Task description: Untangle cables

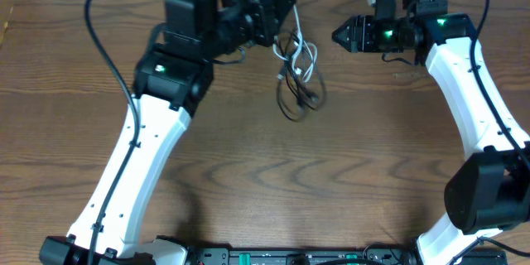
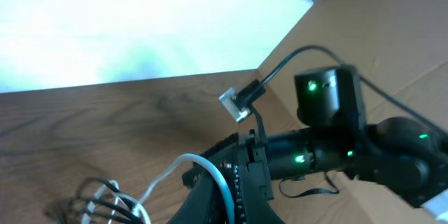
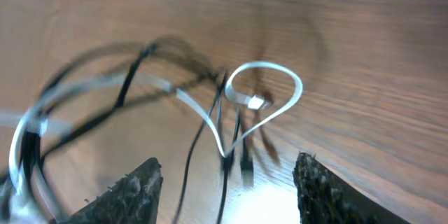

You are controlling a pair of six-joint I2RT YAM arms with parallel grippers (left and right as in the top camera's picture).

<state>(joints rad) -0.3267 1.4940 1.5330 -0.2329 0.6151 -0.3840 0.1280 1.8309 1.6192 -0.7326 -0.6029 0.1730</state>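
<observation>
Left gripper [image 1: 284, 10] is closed on the cables [image 1: 296, 70], probably to hold them up loose; right gripper [image 3: 225, 164], jaws apart and empty, faces them.

Wood-grain top, plastic cords

Table [image 3: 378, 49] under the right gripper [image 3: 225, 182] reads to us as smooth brown wood grain with a soft sheen; the pads [image 3: 329, 196] are rough, gritty matt black. Cables [image 1: 298, 73] just ahead of them look like smooth plastic-coated cord, white one slightly glossy, black one matt.
</observation>
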